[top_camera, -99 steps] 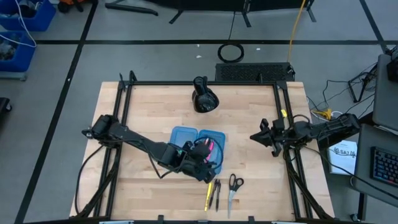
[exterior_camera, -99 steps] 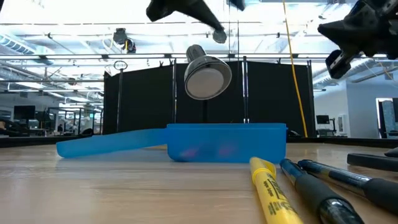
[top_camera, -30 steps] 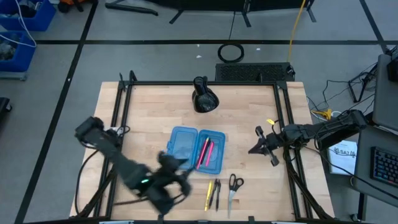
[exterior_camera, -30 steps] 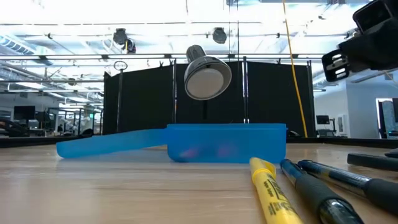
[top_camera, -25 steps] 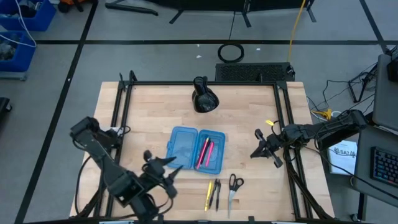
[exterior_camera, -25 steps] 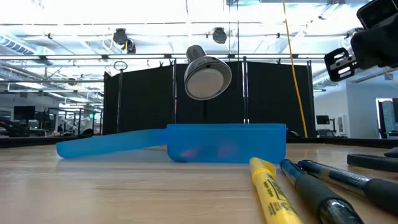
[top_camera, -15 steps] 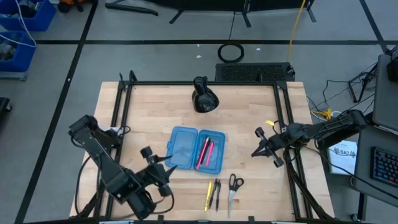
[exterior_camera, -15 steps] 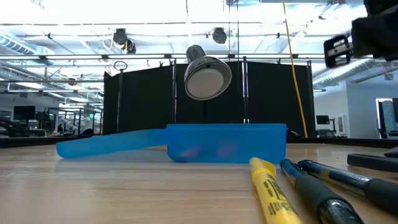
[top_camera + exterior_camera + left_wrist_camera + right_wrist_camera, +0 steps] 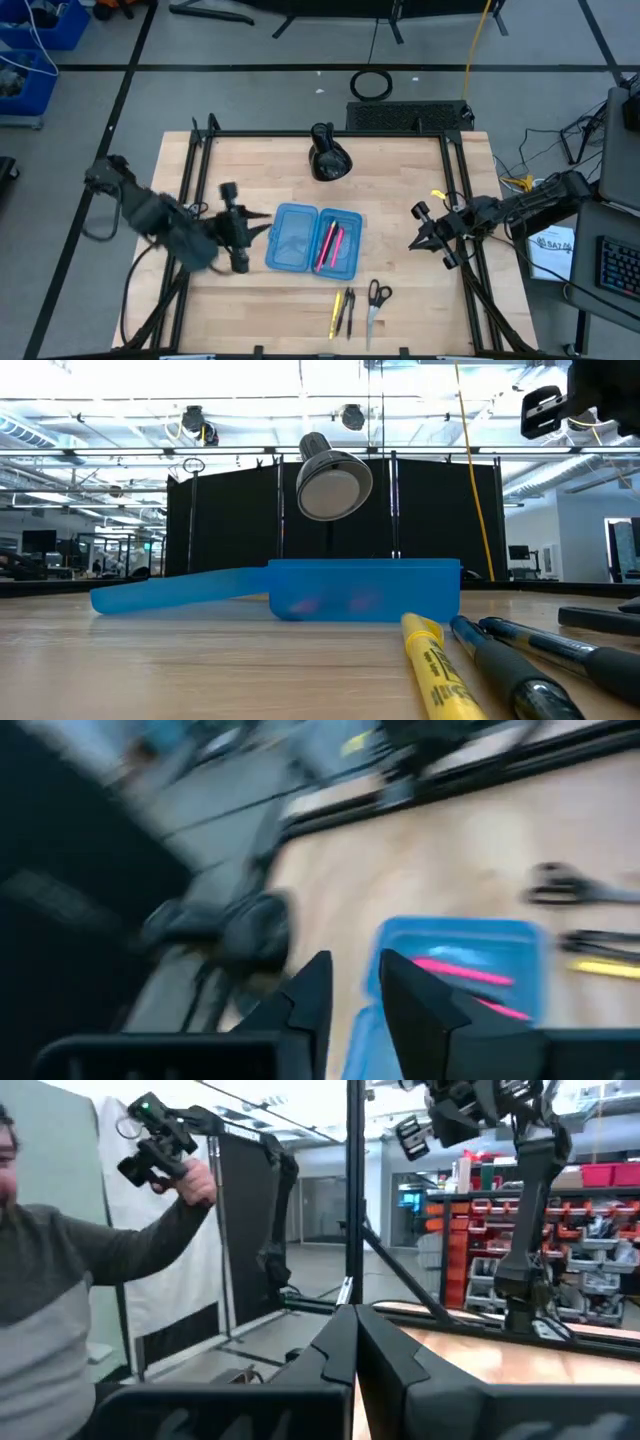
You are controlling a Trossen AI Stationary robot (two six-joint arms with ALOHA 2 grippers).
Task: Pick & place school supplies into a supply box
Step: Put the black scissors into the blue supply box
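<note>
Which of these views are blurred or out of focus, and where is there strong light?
Left wrist view: smeared throughout by motion blur; the supply box is soft-edged. High view: sharp table, only the left arm and left end effector are smeared. Low view: the near yellow marker is out of focus; bright ceiling lights glare. Right wrist view: fairly sharp, bright background.

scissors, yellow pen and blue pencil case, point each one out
scissors (image 9: 376, 297), high view, on the black handles
yellow pen (image 9: 436, 666), low view, on its barrel
blue pencil case (image 9: 291, 240), high view, on the empty left half
</note>
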